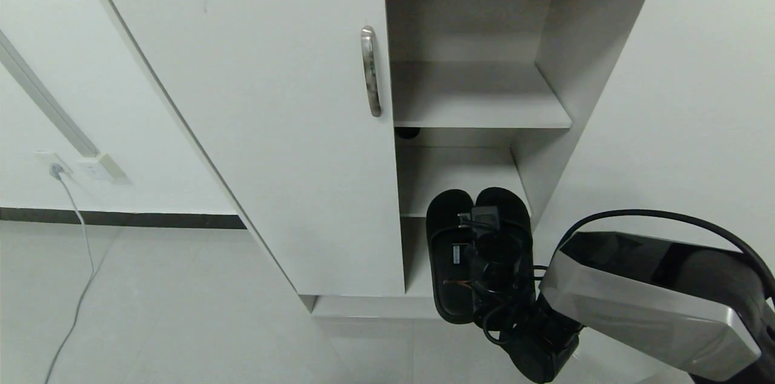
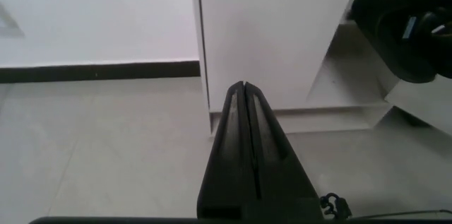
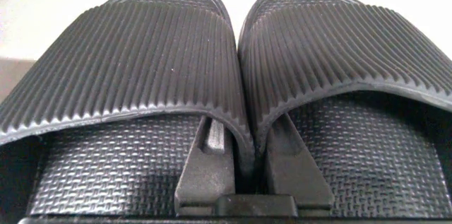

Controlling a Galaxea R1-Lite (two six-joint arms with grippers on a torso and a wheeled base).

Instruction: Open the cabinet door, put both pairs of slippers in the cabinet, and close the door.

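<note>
Jaws of the right gripper point(image 3: 244, 174) pinch both inner straps of the black slippers point(image 1: 448, 263), held before the open cabinet point(image 1: 575, 57). Best now: keep the pair level, slide toes-first onto the lower shelf point(image 1: 454, 175). The left gripper point(image 2: 244, 97) is closed on nothing.

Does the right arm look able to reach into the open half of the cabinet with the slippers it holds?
Likely yes. The right gripper is shut on the slippers just before the open half, where the shelf looks bare. The closed door stands to the side, not in the path.
</note>
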